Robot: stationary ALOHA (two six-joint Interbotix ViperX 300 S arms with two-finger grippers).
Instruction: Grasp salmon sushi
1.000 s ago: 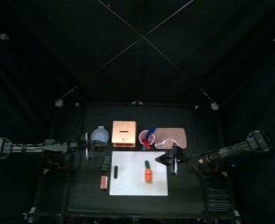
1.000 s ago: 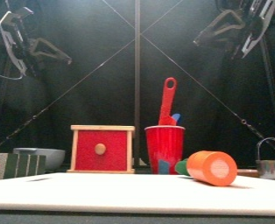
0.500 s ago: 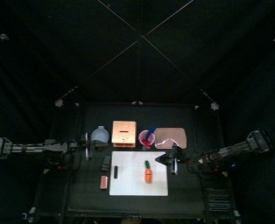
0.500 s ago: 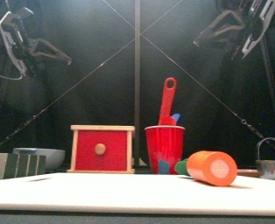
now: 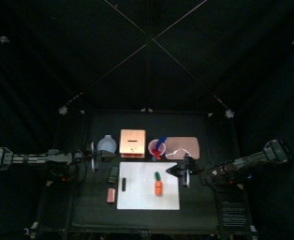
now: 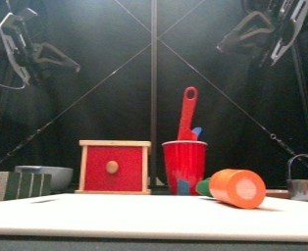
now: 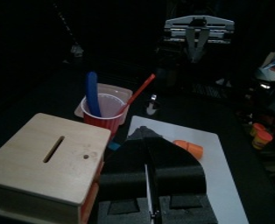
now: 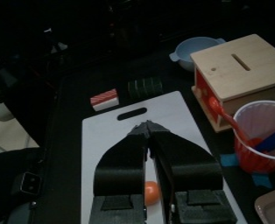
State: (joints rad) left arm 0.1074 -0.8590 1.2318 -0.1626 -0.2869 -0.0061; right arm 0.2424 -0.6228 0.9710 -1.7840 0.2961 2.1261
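The salmon sushi (image 5: 112, 194) is a tiny orange-pink block lying on the black table just left of the white mat (image 5: 143, 197). The right wrist view shows the sushi (image 8: 105, 99) beyond the mat's (image 8: 116, 140) far end. My right gripper (image 5: 184, 174) hangs over the mat's right edge, far from the sushi. Its jaws (image 8: 144, 129) stand shut with nothing held. My left gripper (image 5: 97, 161) rests shut at the table's left side, near the grey cup (image 5: 106, 144). In its own wrist view the left gripper (image 7: 151, 147) holds nothing.
An orange carrot-like piece (image 5: 157, 183) lies on the mat. Behind the mat stand a wooden box (image 5: 135, 143), a red cup (image 5: 156, 147) holding utensils, and a tan board (image 5: 184, 146). A dark ridged block (image 8: 144, 86) sits beside the sushi.
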